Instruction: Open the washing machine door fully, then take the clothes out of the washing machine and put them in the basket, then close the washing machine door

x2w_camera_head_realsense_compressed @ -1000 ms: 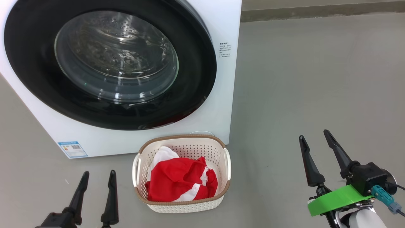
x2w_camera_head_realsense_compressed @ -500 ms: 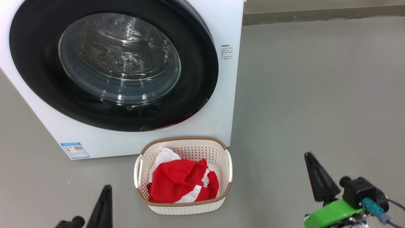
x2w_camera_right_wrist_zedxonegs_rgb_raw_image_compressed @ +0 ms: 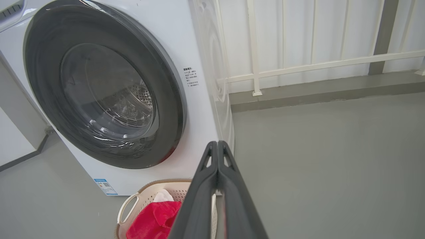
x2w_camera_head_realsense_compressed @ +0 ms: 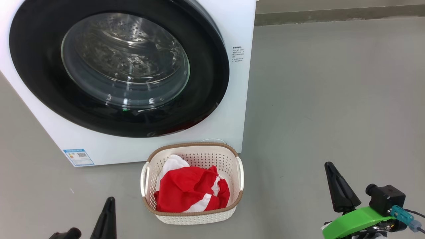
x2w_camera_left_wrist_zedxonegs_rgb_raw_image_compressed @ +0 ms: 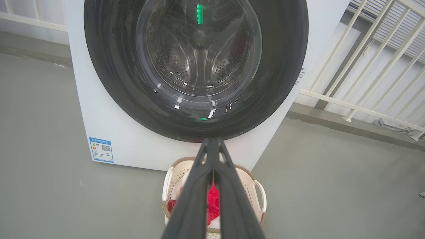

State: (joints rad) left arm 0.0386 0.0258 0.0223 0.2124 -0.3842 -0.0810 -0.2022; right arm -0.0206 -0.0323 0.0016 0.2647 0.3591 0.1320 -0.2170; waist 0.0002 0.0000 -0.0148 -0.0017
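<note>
Standing on the grey floor point(x2w_camera_head_realsense_compressed: 315, 99), the washing machine point(x2w_camera_head_realsense_compressed: 232, 109) had its door point(x2w_camera_head_realsense_compressed: 206, 83) shut flat against its front, the black rim ringing the glass. Through the glass the steel drum point(x2w_camera_head_realsense_compressed: 126, 56) showed, and I could not tell whether anything lay inside. A blue sticker point(x2w_camera_head_realsense_compressed: 78, 157) sat low on the machine's front, towards its left corner.

The basket point(x2w_camera_head_realsense_compressed: 192, 145) rested on the floor just before the machine, below the door's lower edge and near the right corner. The clothes point(x2w_camera_head_realsense_compressed: 189, 192) lay bunched inside it, red with white stripes, a white part towards the back.

The left gripper point(x2w_camera_head_realsense_compressed: 109, 201) was low at the left of the head view, to the left of the basket and apart from it, its fingers pressed together on nothing. The right gripper point(x2w_camera_head_realsense_compressed: 332, 172) was well to the right of the basket above bare floor, likewise clenched and empty. In each wrist view the two fingers met at their tips. A white railing point(x2w_camera_right_wrist_zedxonegs_rgb_raw_image_compressed: 298, 66) ran behind the machine in the right wrist view.
</note>
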